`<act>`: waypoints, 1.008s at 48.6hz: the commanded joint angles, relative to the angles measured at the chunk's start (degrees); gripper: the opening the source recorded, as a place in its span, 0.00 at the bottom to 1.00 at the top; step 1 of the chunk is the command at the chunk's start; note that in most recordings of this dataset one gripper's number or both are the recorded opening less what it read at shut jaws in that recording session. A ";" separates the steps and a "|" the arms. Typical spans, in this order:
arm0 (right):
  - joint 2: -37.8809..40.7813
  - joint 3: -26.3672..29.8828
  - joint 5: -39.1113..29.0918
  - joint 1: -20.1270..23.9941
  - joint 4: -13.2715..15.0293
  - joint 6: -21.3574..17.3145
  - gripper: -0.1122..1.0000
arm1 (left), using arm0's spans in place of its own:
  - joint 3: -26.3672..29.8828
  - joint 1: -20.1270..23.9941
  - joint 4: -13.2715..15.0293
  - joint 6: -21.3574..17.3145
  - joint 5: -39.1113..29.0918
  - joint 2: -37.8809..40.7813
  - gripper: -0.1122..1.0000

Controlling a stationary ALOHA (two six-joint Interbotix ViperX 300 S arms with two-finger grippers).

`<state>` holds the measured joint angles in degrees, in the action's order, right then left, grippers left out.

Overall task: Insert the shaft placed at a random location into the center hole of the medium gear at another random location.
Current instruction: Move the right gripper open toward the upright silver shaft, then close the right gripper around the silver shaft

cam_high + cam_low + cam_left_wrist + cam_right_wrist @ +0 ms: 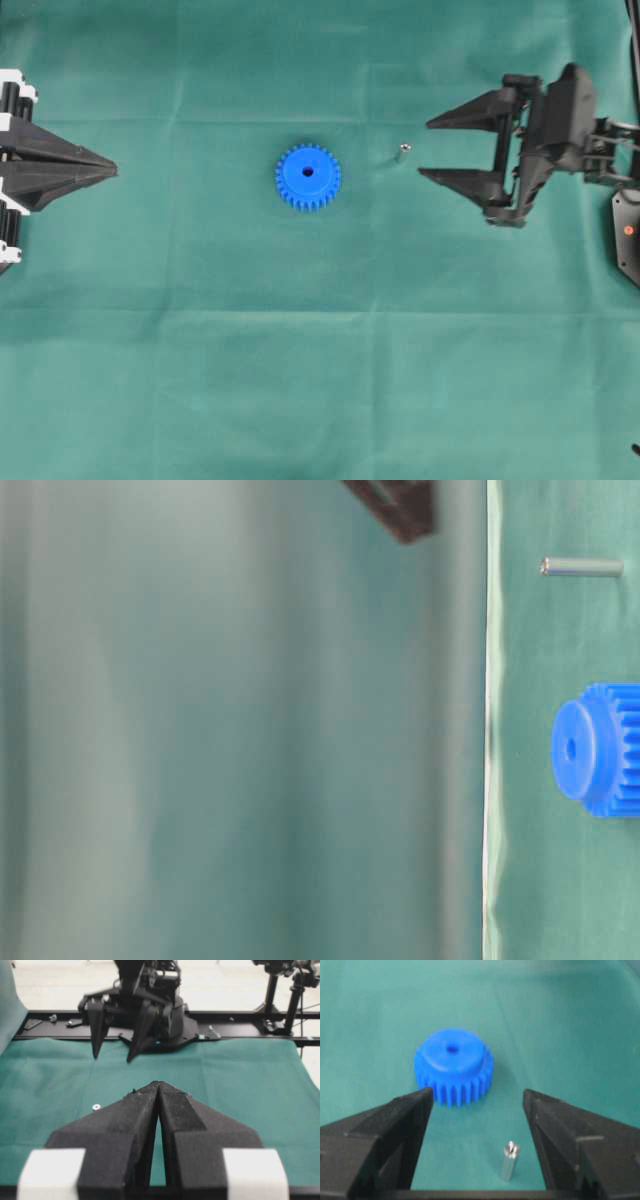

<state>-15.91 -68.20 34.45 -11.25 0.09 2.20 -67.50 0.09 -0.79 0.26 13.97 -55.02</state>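
The blue medium gear (308,177) lies flat on the green cloth, its center hole (307,172) facing up and empty. The small silvery shaft (401,153) stands upright to the gear's right, apart from it. My right gripper (424,149) is open, its tips just right of the shaft and pointing at it. In the right wrist view the shaft (509,1161) stands between the spread fingers of the right gripper (477,1092), touching neither, with the gear (454,1066) beyond. My left gripper (115,170) is shut and empty at the far left; its left wrist view (159,1083) hides the gear.
Green cloth (320,380) covers the whole table. Black rails and camera stands (272,995) line the far edge behind the right arm. In the table-level view the gear (600,748) and shaft (582,567) appear turned sideways, beside a blurred backdrop.
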 commanded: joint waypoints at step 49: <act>19.60 3.87 11.16 -2.90 -4.57 0.88 0.80 | 0.53 0.00 -0.18 0.18 -0.79 0.44 0.10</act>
<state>4.04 -65.30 45.00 -13.80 -3.52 2.20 -67.59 0.09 -0.79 0.35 12.83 -54.93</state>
